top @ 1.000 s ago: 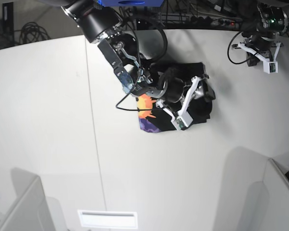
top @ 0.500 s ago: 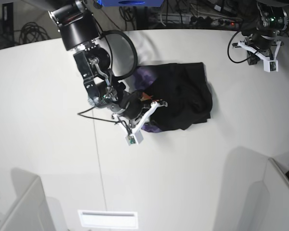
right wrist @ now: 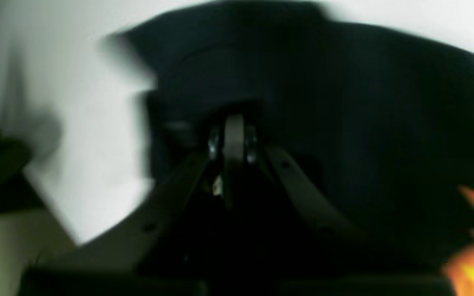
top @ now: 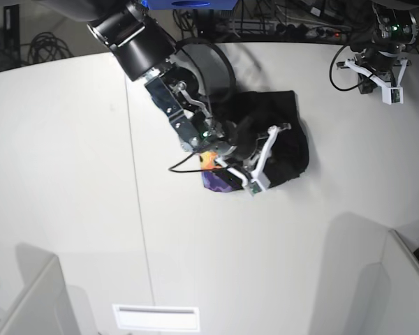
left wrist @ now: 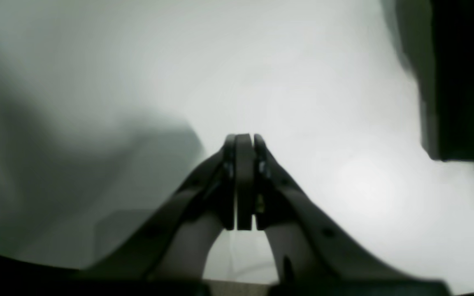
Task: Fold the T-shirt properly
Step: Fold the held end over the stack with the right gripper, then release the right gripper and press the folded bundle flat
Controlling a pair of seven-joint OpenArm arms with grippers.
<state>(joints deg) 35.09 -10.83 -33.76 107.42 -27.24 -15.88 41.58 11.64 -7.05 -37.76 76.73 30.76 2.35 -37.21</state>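
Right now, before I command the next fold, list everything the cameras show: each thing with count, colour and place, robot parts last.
T-shirt: one, black with an orange and purple print showing at its near-left corner, bunched on the table's middle.
Table: one, white, fills the base view.
Cables: several, black, on the floor behind the table's far edge.
Right gripper: one, dark with white frame, shut, over the T-shirt's black cloth; whether it pinches cloth cannot be told.
Left gripper: one, dark with white frame, shut, empty, above bare table at the far corner away from the T-shirt.
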